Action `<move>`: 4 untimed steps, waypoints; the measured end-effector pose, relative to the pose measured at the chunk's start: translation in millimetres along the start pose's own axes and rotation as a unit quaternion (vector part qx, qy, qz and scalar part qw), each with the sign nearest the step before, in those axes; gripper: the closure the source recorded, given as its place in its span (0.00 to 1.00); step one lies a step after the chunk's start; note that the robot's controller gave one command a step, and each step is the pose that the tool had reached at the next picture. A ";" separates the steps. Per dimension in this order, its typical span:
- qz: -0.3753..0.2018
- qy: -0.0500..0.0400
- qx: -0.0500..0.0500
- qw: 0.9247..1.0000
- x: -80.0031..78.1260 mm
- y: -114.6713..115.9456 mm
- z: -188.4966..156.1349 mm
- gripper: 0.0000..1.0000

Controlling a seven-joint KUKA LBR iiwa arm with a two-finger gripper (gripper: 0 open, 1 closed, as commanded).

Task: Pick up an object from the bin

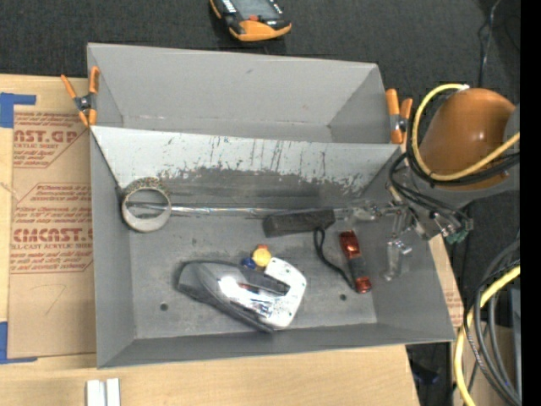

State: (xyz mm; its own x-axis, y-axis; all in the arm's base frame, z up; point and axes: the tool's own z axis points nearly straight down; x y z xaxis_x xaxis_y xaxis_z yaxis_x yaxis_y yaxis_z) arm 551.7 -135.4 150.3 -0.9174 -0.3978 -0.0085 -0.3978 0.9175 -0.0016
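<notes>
My gripper (pixel 397 250) hangs over the bin's right side, close to the right wall and above the floor. Just left of it lies a small red and black device (pixel 349 245) with a thin black cable (pixel 325 248) looping off it. The device's lower end is red too. Nothing shows in the gripper. A dark grey flat bar (pixel 296 222) lies further left, near the back wall.
A white and black tape dispenser (pixel 249 293) with a yellow knob (pixel 261 256) lies in the front middle. A clear tape roll (pixel 144 208) sits at the back left corner. The arm's orange cover and yellow cables stand over the right rim.
</notes>
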 end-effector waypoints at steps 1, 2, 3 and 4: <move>-0.101 0.001 0.001 0.995 7.0 -16.5 17.7 0.00; -0.145 0.000 0.000 0.989 5.7 -11.6 18.6 0.00; 0.006 0.000 0.000 1.000 10.4 -14.0 34.4 0.00; -0.257 -0.003 -0.004 0.966 3.2 -8.9 42.6 0.00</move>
State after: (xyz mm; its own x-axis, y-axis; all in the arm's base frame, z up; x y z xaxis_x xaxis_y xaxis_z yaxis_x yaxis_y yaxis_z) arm 552.7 -144.7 107.6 -0.5984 -0.8011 -0.0140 -0.8011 0.5985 0.0006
